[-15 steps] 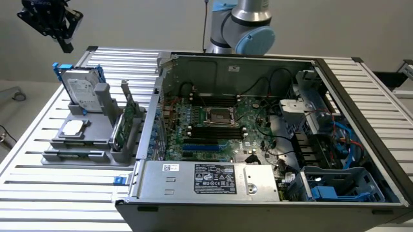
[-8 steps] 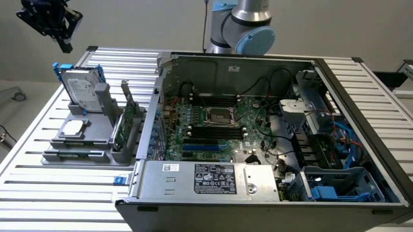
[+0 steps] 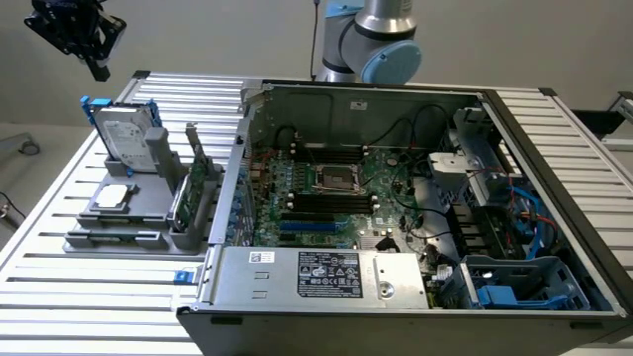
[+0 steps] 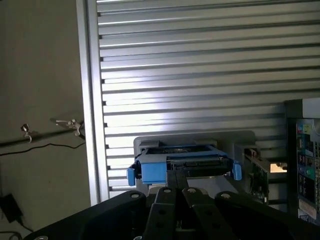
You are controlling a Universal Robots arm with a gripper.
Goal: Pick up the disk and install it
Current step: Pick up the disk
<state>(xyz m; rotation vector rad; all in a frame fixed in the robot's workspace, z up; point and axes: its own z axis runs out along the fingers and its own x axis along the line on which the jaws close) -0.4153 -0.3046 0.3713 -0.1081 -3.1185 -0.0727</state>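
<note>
Exterior view: the gripper (image 3: 91,55) hangs well above the disk (image 3: 124,133), which stands upright in a grey holder (image 3: 118,215) on the table (image 3: 59,297), to the exterior view's left of the open computer case (image 3: 583,215). The gripper holds nothing we can see (it is shut). For a good approach, we judge, it should be centred over the disk's upper edge and square to the blue frame, clear of the neighbouring circuit card (image 3: 198,178).
</note>
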